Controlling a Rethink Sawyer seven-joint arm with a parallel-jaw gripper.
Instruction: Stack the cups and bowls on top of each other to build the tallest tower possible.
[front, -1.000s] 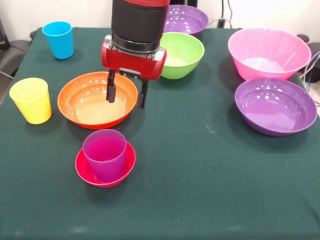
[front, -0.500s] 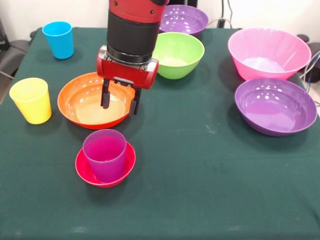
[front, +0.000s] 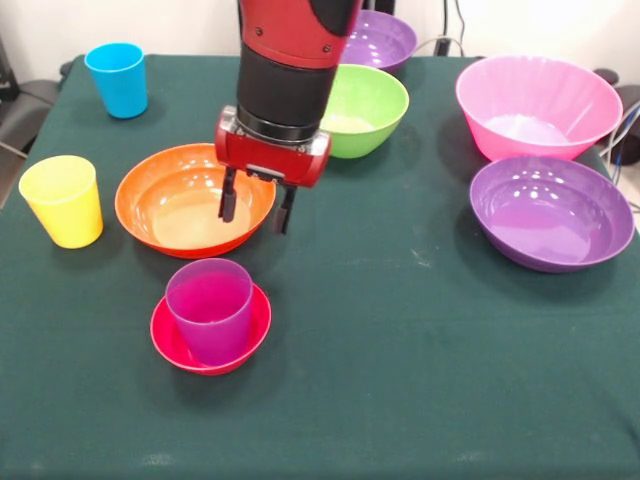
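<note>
My gripper (front: 257, 208) hangs open over the right rim of the wide orange bowl (front: 170, 205), one finger inside the bowl and the other outside, holding nothing. Just in front of it stands a purple cup (front: 209, 310) upright inside a small red bowl (front: 180, 345), a short tower of two. A yellow cup (front: 63, 200) stands at the left edge and a blue cup (front: 117, 79) at the far left corner. Behind the arm are a lime green bowl (front: 372, 105) and a purple bowl (front: 380, 38). A big pink bowl (front: 537, 105) and another purple bowl (front: 551, 212) sit to the right.
A dark green cloth (front: 400, 360) covers the table. Cables (front: 440, 42) lie at the back edge behind the bowls. A dark object (front: 25, 105) shows beyond the table's left edge.
The gripper swung left over the orange bowl, then came back right and slightly lower, staying open. The bowls and cups have not moved.
</note>
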